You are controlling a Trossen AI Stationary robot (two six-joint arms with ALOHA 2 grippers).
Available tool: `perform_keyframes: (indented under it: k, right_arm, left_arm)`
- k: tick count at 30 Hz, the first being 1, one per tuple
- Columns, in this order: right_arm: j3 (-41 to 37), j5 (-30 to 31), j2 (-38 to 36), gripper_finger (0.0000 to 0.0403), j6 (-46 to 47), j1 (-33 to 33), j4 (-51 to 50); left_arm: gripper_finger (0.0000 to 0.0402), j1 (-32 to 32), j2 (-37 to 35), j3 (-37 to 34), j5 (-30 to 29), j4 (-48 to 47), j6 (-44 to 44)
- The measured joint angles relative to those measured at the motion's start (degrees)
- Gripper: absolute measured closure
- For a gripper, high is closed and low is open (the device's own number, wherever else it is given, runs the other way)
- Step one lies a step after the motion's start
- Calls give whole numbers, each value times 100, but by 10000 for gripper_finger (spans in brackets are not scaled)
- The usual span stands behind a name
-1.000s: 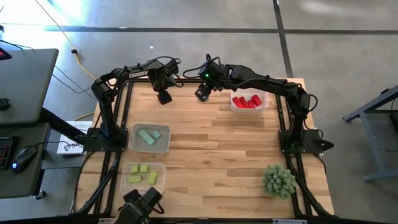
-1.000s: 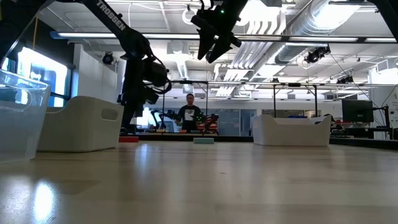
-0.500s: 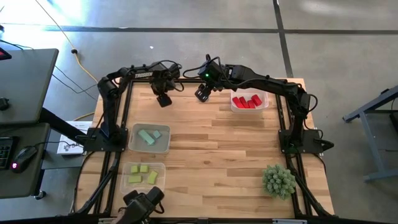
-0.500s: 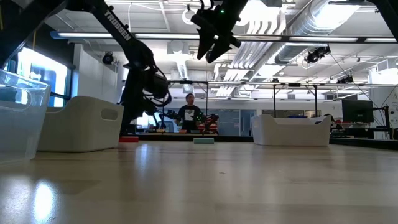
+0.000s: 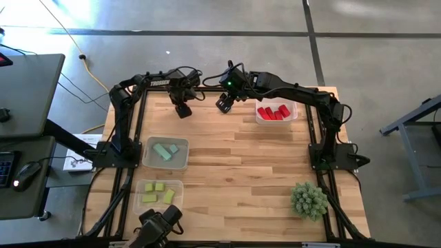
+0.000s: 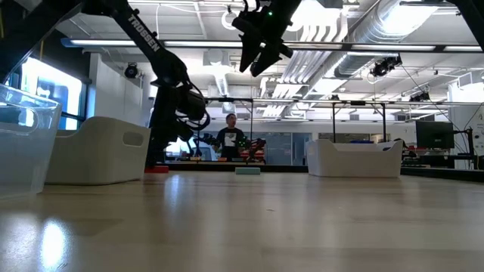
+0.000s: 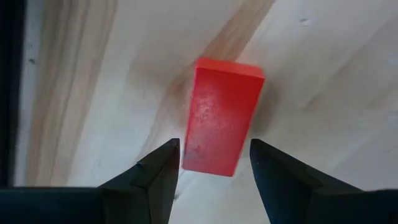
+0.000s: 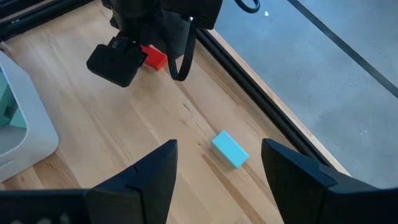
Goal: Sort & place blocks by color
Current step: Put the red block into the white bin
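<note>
A red block [image 7: 221,118] lies flat on the table near its far edge. My left gripper [image 7: 214,146] is open and low over it, one finger on each side of the block's near end; I cannot tell whether they touch. In the high view my left gripper [image 5: 182,109] covers the block. A teal block [image 8: 229,150] lies on the table farther right, below my open right gripper [image 8: 219,149], which hovers high [image 6: 257,57]. In the low view the red block [image 6: 156,169] and the teal block [image 6: 247,171] rest on the far table.
Three trays stand on the table: one with red blocks [image 5: 275,112] at the far right, one with teal blocks [image 5: 167,153] at the left, one with yellow-green blocks [image 5: 160,193] at the near left. A spiky green plant ball [image 5: 308,200] sits near right. A person [image 6: 230,140] stands in the room behind the table.
My left gripper has come down toward the red block near the far edge. My right arm has kept still.
</note>
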Motion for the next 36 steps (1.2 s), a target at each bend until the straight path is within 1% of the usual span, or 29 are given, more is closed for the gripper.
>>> perform_keyframes:
  k: [4,9,14,17,23,28,31,36]
  right_arm:
    - [0,0,0,181,0,0,-2]
    - [0,-2,0,181,0,0,-1]
    - [0,-2,0,181,0,0,-2]
    - [0,-2,0,181,-1,0,-2]
    - [0,-2,0,181,0,0,-2]
    - [0,-4,0,181,0,0,-2]
    - [0,-4,0,181,0,0,-2]
    - [0,-4,0,181,0,0,-2]
  left_arm:
    - [216,60,18,0,233,-2,1]
    - [216,127,190,12,198,-22,-13]
    - [218,71,198,17,78,-17,39]
    - [234,62,200,14,67,-15,91]
    - [298,62,195,16,61,-17,195]
    - [300,62,158,5,80,-19,195]
    - [300,68,101,-11,192,-32,197]
    - [300,68,-129,-15,322,-176,197]
